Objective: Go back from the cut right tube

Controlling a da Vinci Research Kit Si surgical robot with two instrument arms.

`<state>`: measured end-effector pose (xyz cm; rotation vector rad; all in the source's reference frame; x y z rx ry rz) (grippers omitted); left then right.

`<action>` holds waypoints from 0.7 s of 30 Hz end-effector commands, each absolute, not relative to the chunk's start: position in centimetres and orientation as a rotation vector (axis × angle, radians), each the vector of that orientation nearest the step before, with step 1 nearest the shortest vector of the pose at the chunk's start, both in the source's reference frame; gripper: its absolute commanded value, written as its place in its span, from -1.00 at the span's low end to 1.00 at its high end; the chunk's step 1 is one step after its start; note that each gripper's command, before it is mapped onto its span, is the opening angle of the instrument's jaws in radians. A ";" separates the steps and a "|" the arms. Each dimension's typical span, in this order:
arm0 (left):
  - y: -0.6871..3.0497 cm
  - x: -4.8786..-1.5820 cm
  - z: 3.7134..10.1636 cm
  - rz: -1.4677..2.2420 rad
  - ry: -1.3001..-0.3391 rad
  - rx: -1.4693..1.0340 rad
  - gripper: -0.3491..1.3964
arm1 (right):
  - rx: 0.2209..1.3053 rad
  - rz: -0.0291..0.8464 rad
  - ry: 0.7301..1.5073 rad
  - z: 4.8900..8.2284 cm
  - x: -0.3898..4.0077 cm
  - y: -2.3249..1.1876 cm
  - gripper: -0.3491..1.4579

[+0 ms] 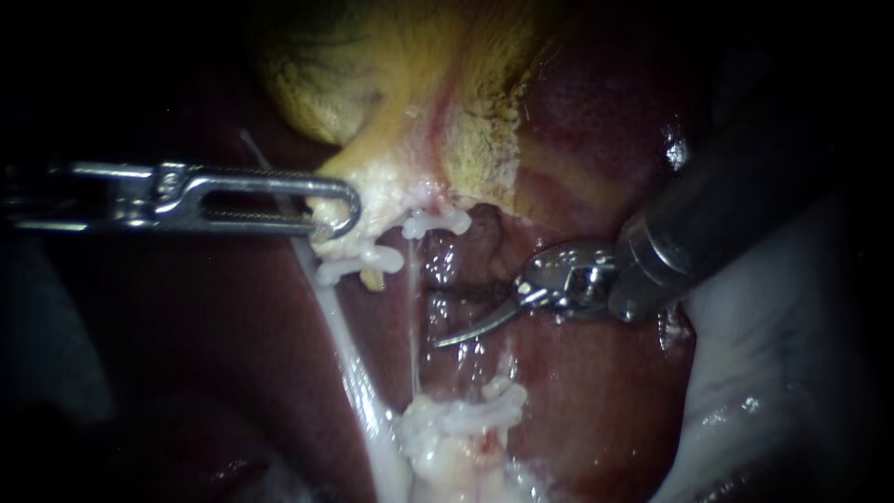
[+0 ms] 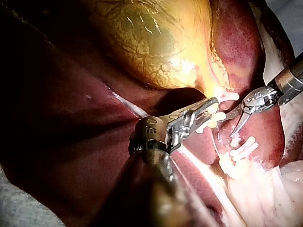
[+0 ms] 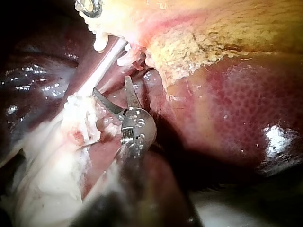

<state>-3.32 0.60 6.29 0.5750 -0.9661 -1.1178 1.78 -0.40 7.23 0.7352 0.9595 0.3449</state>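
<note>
Evidently the right tube (image 1: 430, 424) is cut through: its stumps, each closed with clips (image 1: 435, 224), are parted, with only a thin strand (image 1: 412, 317) between them. The retreat itself is not yet made. The right instrument (image 1: 438, 317) is angled in from the upper right, its bladed pincer spread open in the gap. The gallbladder (image 1: 372, 177) is gripped by the left instrument (image 1: 331, 210), pincer closed on it.

The cut right tube (image 1: 436, 224) — pale, clipped at both stumps, upper and lower ends well apart.
</note>
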 end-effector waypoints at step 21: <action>0.61 -3.31 6.38 -1.116 -0.967 0.572 -1.00 | 0.272 0.165 1.011 6.61 0.91 0.03 0.99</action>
